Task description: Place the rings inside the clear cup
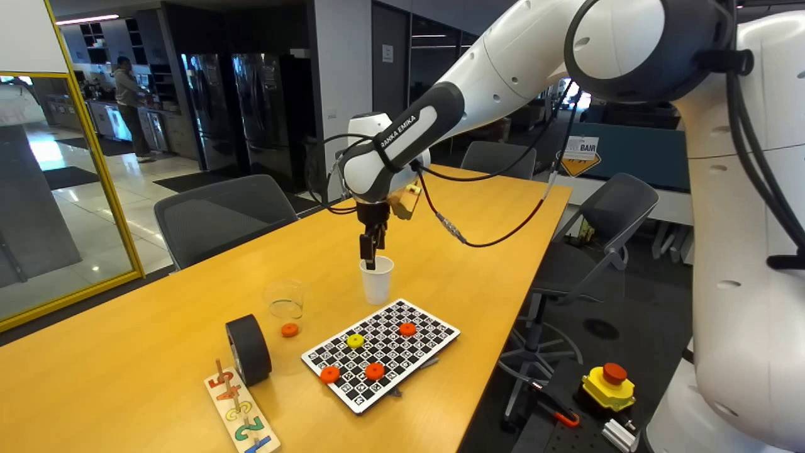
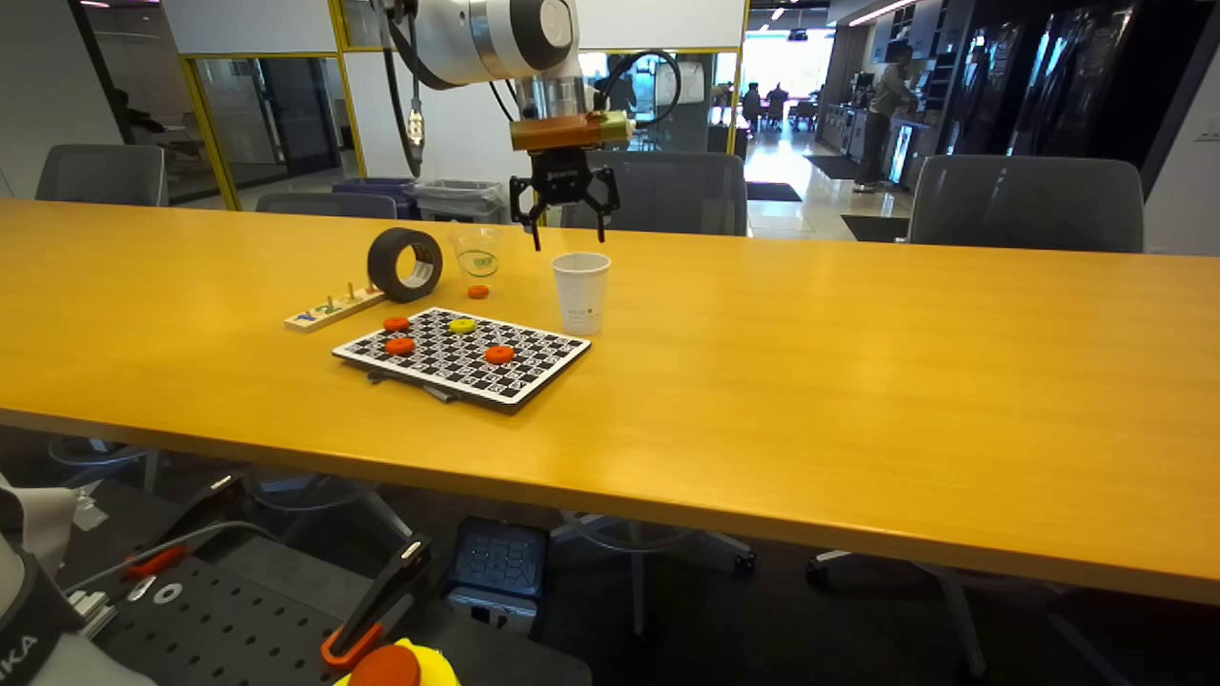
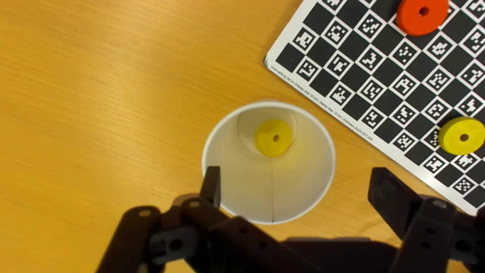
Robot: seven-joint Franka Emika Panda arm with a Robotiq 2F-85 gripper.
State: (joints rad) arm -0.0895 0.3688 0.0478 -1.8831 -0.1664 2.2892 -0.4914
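Under claw point(image 2: 570, 242), white cup point(image 2: 580, 293) seen, yellow disc point(image 3: 269, 141) contained. Jaws spread wide. Well apart from claw, clear cup point(image 2: 477, 261) seen, orange ring point(image 2: 477, 292) held inside.

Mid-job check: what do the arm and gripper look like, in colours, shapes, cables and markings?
The glossy white robot arm has rounded links and dark bands; one shows white lettering, with "RANKA EMIKA" readable. Black cables run along it, and a silver cylindrical connector joins a thinner one. The black jointed gripper has two slim black fingers; a gold-coloured block is mounted above.
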